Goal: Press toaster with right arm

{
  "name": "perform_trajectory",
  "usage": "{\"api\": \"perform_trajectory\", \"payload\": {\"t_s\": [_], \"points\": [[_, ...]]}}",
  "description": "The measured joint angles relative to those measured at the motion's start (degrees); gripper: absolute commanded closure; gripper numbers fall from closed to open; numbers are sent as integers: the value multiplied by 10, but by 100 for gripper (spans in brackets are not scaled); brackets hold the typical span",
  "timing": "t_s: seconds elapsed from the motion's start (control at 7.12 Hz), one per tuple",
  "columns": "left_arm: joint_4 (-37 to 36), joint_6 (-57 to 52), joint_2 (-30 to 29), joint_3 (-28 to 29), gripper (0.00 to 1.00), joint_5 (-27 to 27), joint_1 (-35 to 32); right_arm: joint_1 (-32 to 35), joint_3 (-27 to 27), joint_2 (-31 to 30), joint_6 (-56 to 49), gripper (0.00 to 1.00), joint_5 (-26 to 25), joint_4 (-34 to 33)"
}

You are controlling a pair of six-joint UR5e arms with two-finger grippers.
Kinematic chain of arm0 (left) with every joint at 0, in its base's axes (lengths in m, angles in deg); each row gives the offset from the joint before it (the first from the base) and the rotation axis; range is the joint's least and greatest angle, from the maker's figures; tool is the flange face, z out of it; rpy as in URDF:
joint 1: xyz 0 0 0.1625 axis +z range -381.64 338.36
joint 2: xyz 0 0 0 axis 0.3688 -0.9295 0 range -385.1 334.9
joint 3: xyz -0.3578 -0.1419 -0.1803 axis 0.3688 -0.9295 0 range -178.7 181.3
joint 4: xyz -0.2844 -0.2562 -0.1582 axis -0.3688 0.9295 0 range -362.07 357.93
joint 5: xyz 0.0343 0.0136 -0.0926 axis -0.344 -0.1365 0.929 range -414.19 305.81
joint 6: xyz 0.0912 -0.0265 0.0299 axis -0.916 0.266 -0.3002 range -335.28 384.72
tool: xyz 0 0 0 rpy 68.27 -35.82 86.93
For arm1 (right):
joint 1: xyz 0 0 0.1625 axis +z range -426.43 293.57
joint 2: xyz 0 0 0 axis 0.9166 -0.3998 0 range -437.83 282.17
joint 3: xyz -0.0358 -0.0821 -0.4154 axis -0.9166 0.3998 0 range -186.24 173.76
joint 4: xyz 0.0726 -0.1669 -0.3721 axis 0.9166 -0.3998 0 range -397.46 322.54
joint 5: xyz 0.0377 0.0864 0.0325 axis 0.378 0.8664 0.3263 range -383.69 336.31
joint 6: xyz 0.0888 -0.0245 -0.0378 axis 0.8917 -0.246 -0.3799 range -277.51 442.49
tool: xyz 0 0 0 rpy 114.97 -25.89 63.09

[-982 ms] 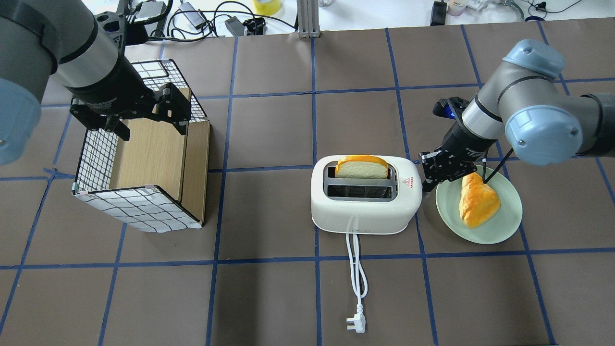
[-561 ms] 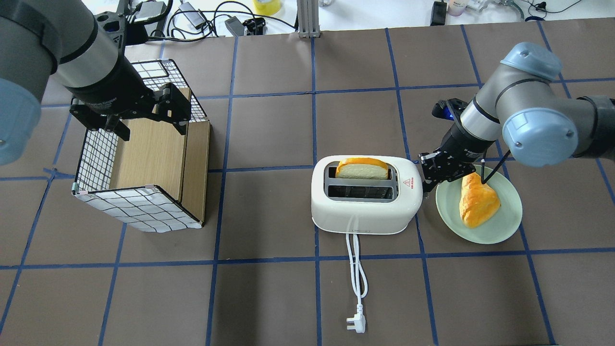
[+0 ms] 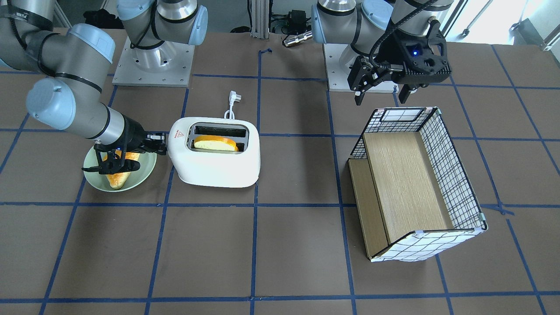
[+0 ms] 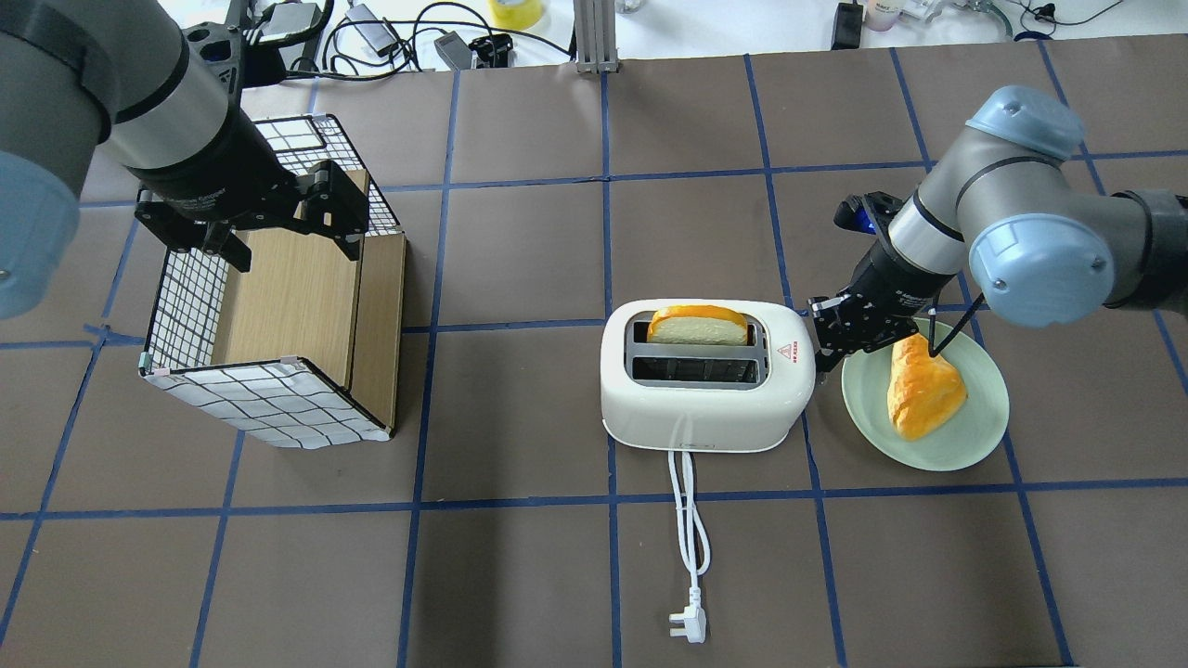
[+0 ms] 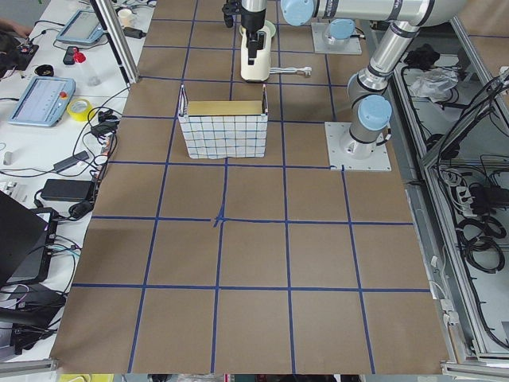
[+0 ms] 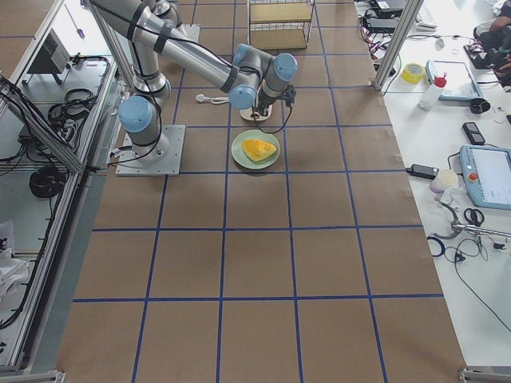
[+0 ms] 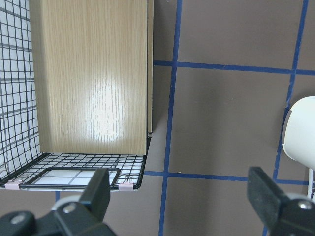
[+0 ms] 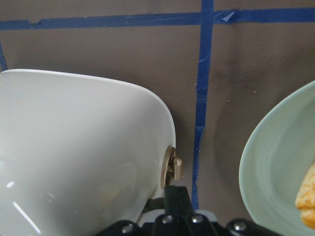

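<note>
You see the white cord (image 4: 689, 520) lying nearest on the tabletop (image 4: 520, 575). It leads to the toaster (image 4: 705, 399), which has a bread slice (image 4: 698, 327) in its far slot. The right pincer (image 4: 819, 345), with fingers closed together and holding nothing, is just beside the toaster's lever (image 8: 176, 168), next to the green plate (image 4: 965, 436). Farther away, the left pincer (image 4: 290, 243) hangs wide open over the wire basket (image 4: 269, 399).

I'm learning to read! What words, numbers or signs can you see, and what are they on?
Red warning triangle with "!" inside: on top of the toaster.
Tiny red print under the triangle: too small to read.
White lettering on the right arm, near its wrist: too blurred to read.
White lettering on the left arm, near its wrist: too blurred to read.
No other readable text.
</note>
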Motion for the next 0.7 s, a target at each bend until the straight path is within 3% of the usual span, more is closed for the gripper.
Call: {"api": "perform_trajectory", "payload": {"t_s": [0.42, 0.7], "points": [[0, 0, 0, 0, 0, 0, 0, 3, 51, -27, 53, 100, -36, 27], [0, 0, 0, 0, 0, 0, 0, 7, 115, -54, 93, 100, -70, 79]]}}
